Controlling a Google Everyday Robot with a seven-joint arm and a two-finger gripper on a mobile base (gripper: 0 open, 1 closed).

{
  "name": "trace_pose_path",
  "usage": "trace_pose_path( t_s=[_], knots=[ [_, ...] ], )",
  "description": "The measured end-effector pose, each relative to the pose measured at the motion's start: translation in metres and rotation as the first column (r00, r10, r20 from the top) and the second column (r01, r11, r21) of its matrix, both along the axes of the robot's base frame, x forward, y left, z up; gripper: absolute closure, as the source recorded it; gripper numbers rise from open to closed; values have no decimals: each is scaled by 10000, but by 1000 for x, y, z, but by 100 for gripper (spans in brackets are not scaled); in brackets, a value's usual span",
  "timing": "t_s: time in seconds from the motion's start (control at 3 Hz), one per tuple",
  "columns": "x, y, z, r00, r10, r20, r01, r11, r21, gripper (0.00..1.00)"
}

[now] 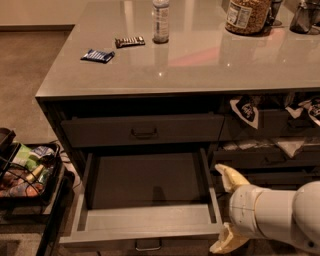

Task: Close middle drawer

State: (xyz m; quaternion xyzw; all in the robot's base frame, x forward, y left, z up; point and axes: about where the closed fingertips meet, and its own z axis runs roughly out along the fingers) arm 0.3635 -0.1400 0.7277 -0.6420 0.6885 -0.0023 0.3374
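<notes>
Tan flooring (25, 75) stretches off at 10 o'clock, and over it stands a wide table (210, 65) with a glossy grey top and dark grey drawer fronts below. The middle drawer (145, 182), a wide dark grey one with a long, shallow pale-grey interior, sits pulled far out at 6 o'clock. Its flat front is nearest me and its small metal bar handle (148, 245) lies at the very bottom edge of view. Above it, the upper dark grey drawer front (100, 131) sits flush with the cabinet.

The robot's gripper (220, 209) hangs at 4 o'clock, just beside the open drawer's right wall, on the end of a bulky white arm (280, 217). Its two pale yellow fingers (231, 176) are spread wide apart, one above the other, holding nothing. Whether the lower one touches the drawer's front corner I cannot tell.

At 12 o'clock on the table a clear plastic bottle (160, 20) stands upright. Near it at 11 o'clock lies a dark wrapped snack bar (129, 41), with a flat blue packet (97, 55) nearer the table's left edge. A big labelled jar (245, 15) stands at 1 o'clock. Black-and-white snack bags (245, 111) poke out of the drawers at 3 o'clock. Down at 8 o'clock a black wire basket (54, 150) holds colourful packets.
</notes>
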Motion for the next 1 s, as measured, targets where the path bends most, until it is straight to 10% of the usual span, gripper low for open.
trace_pose_path(
  t_s=[1.0],
  knots=[
    [-3,8,-41,9980,504,-384,-488,9980,403,0]
  ],
)
